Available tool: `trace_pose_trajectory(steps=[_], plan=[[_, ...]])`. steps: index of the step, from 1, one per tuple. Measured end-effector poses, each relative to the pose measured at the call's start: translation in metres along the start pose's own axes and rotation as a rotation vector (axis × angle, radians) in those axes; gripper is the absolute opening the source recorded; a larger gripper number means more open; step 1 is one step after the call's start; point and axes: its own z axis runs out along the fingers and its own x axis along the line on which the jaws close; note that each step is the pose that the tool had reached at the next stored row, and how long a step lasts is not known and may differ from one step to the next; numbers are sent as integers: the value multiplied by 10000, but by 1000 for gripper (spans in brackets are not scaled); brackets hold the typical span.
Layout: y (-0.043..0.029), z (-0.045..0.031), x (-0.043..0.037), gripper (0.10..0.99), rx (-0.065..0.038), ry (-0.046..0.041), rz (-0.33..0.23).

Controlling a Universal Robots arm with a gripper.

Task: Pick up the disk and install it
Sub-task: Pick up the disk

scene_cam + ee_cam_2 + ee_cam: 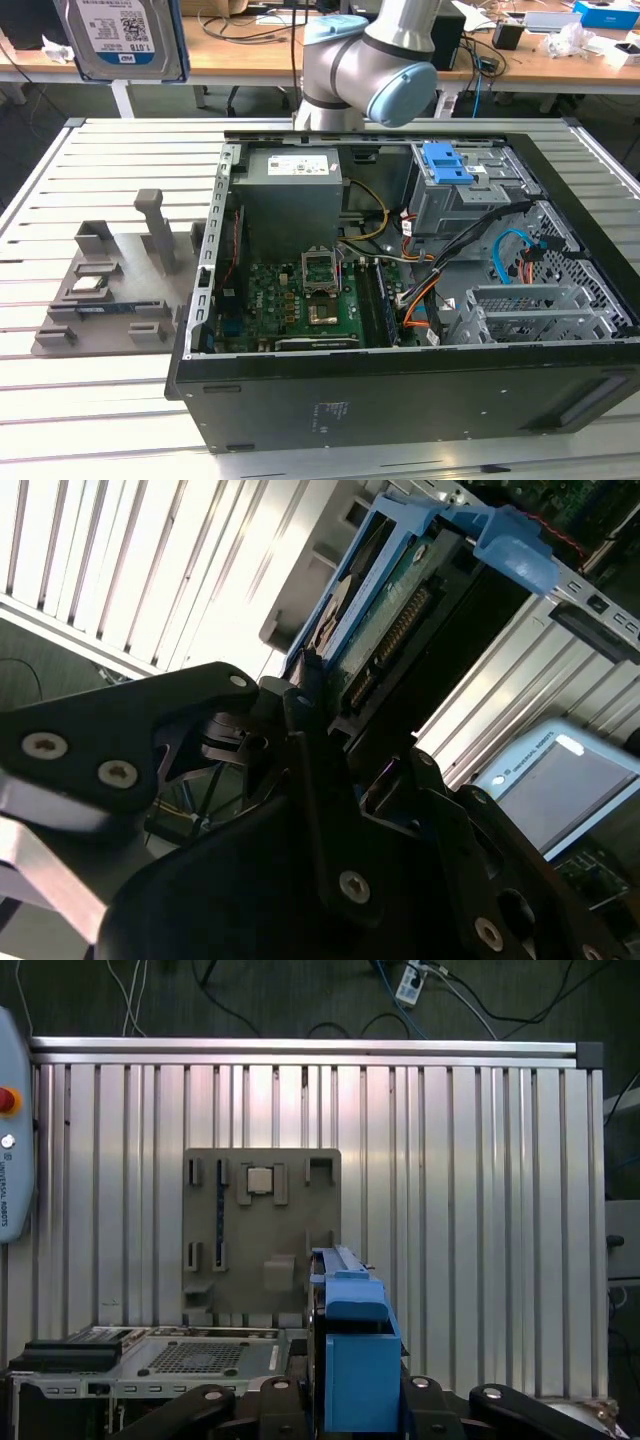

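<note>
The disk (125,40), silver with a white-and-blue label and a blue frame, hangs high above the table at the exterior view's far left. In the second wrist view my gripper (320,695) is shut on the disk (385,630), its black fingers (300,705) clamped on the end with the connector row. The first wrist view shows the disk's blue frame (355,1360) edge-on between the gripper (355,1405) parts, above the slatted table. The robot arm (370,60) rises behind the open computer case (400,390).
The case holds a motherboard (310,300), a power supply (290,195) and a grey drive cage with a blue latch (447,163). A grey fixture plate (110,290) carrying a small silver chip (259,1180) lies on the slatted table (480,1210). A grey pendant (12,1160) lies at the table's edge.
</note>
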Motion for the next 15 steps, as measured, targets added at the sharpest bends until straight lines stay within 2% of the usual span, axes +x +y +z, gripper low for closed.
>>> trace_pose_trajectory(steps=[5,7,9,15], plan=[[-143,-1,0,365,0,0,0],[-177,0,0,365,-1,1,1],[-249,2,0,365,-1,0,1],[-357,6,-1,365,-1,0,1]])
